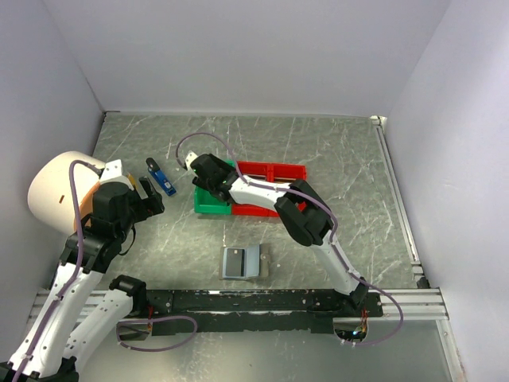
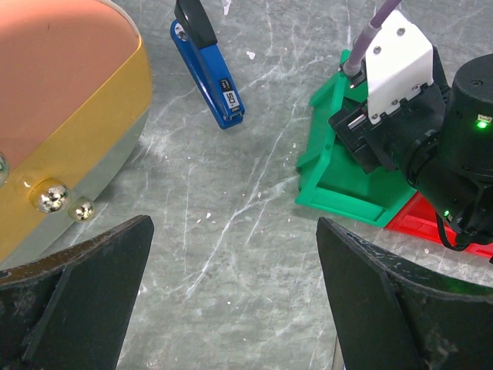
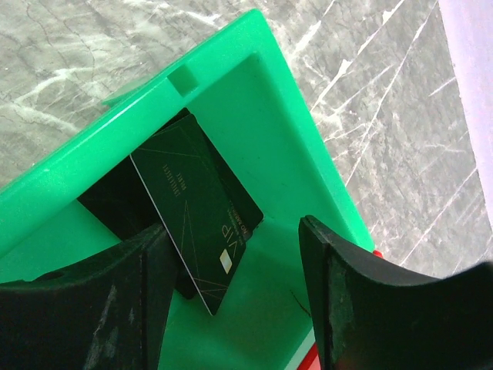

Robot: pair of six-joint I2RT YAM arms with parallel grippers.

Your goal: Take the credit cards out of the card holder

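Currently depositing: my right fingers stand parted over a dark card in the green tray; left fingers wide, empty. Next, return to the card holder, open at lower centre, and check for remaining cards.

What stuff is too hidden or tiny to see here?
- Right wrist view: dark card in the green tray, print too tiny; its edge hides behind the right claw.
- Top view: card holder too small to show any cards left inside.
- Top view: right arm covers the green tray.
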